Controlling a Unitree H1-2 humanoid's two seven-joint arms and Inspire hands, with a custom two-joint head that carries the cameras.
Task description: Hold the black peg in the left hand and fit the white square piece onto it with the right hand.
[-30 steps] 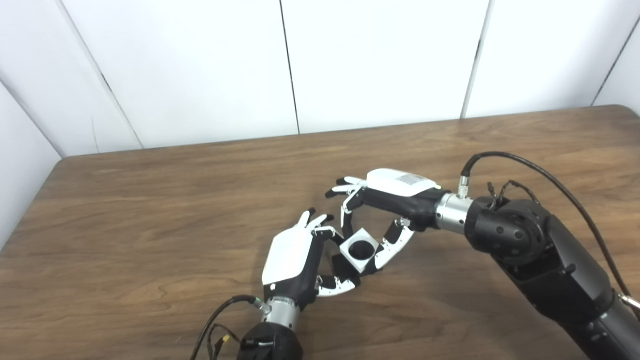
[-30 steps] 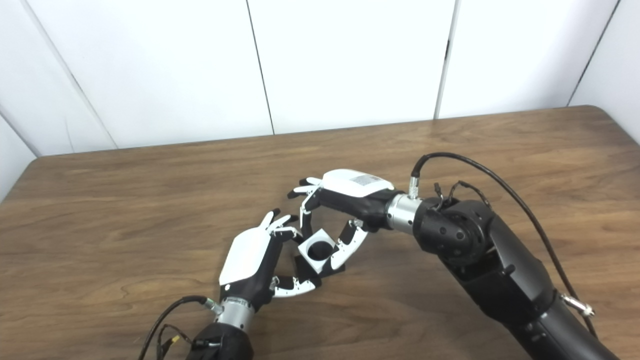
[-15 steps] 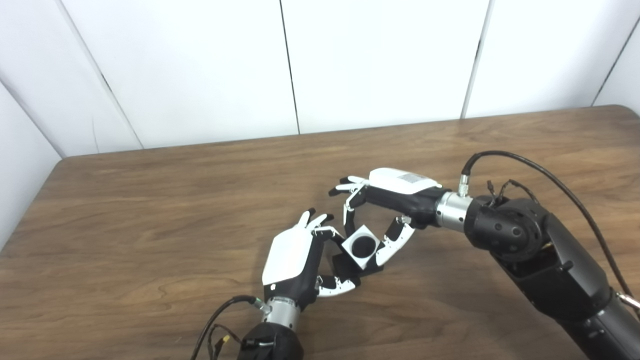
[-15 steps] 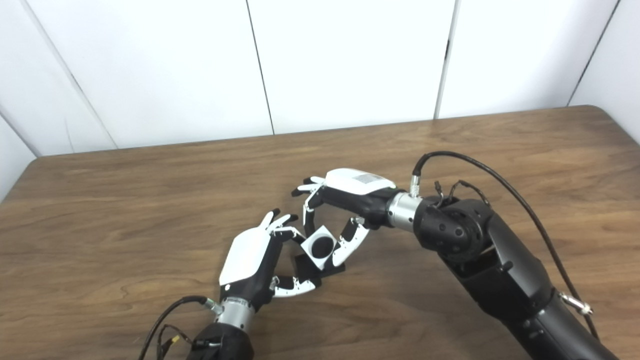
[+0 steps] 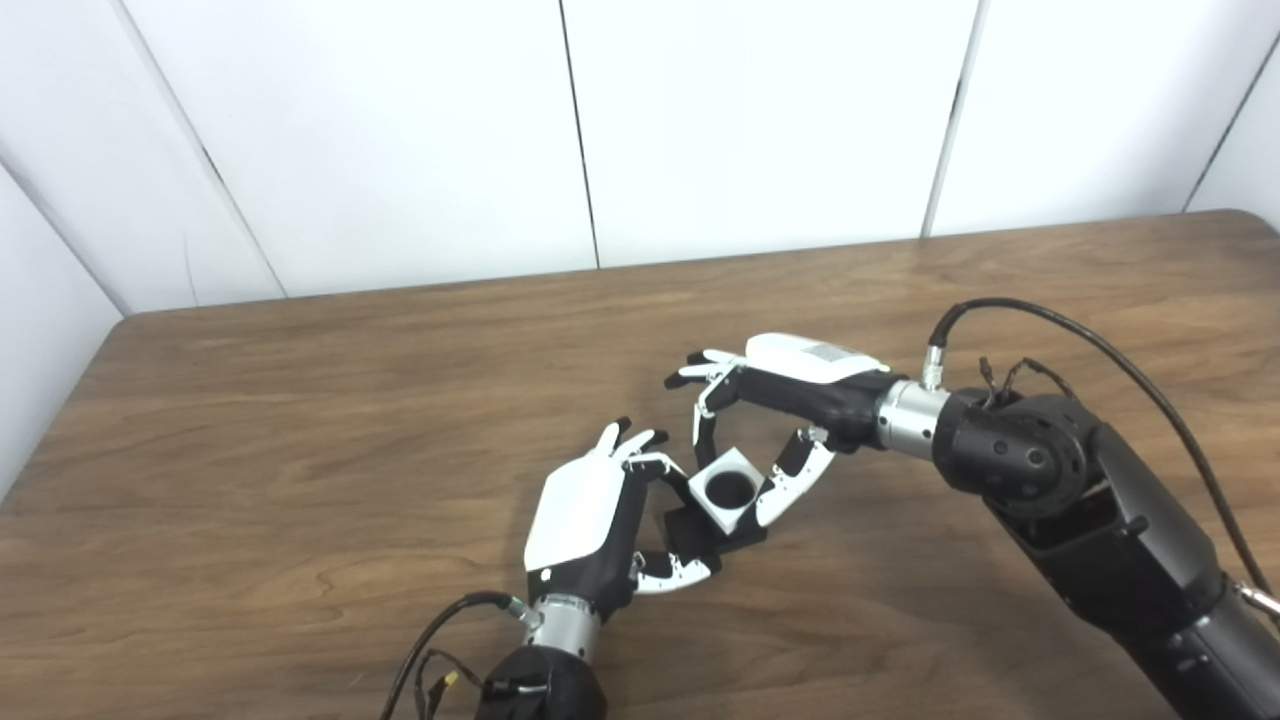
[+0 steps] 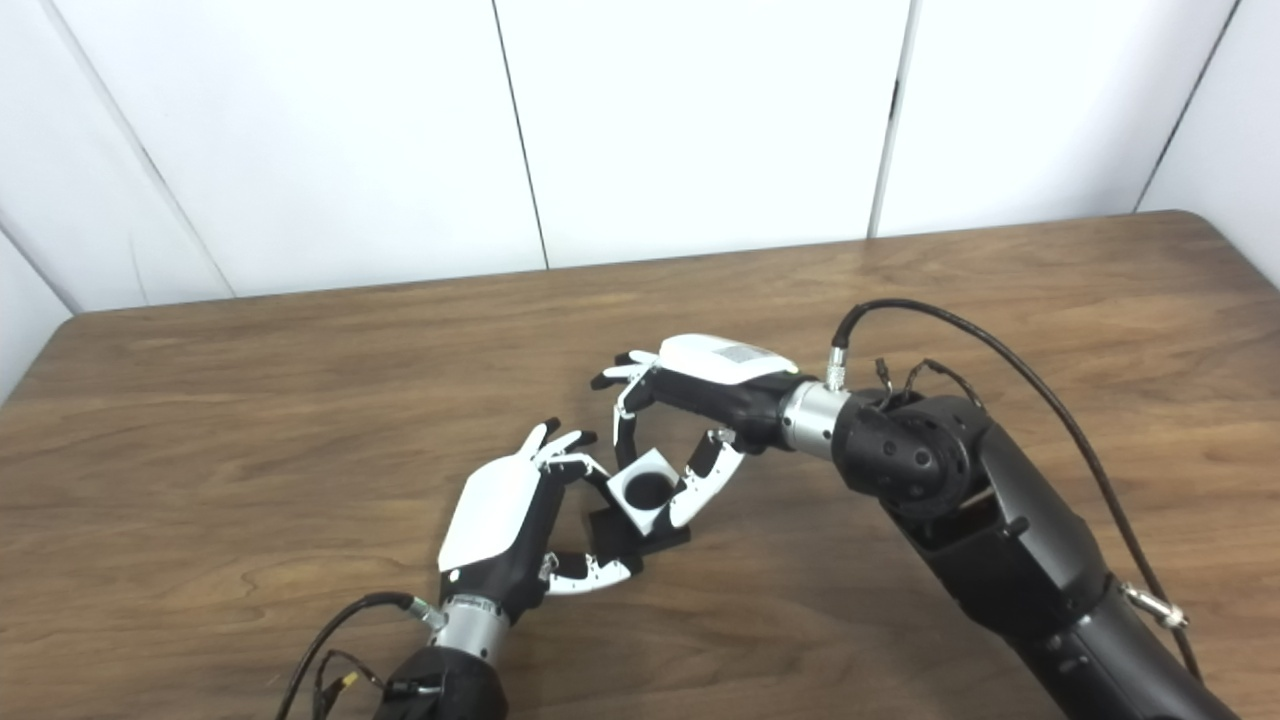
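1. Right hand [image 5: 790, 400] fingers [image 5: 790, 480]: curled in a narrow pinch on the white square plastic piece with a round bore [image 5: 728, 487]. A finger on its far side, the thumb on its near right side. Bore faces up toward the cameras, piece tilted.
2. Left hand [image 5: 590, 520] fingers [image 5: 672, 572]: closed around the black peg on its flat black base [image 5: 705, 530]. Only the base edges show below and beside the white piece. The peg shaft itself is hidden, so I cannot tell its exact pose.
3. Where the parts are: white piece sits directly over the black base, between the two hands, above the brown wooden surface [image 5: 300, 420]. Whether it is touching the peg or already partly on it, I cannot tell. The bore looks dark, which could be peg or shadow.
4. Step in hand, by my read: alignment or early insertion. Both parts are grasped and brought together, seating not confirmed.
5. Next move calls for: square the piece so the bore axis lines up with the peg, then press down along that axis. Left hand must brace the base firmly.
6. Watch: the tilt. Pushing while cocked would likely jam the bore on the peg or twist the base out of the left fingers.
7. Outward: both arms enter from the bottom edge, black cable [image 5: 1100, 350] looping off the right wrist, clear of the work. White panel wall behind.
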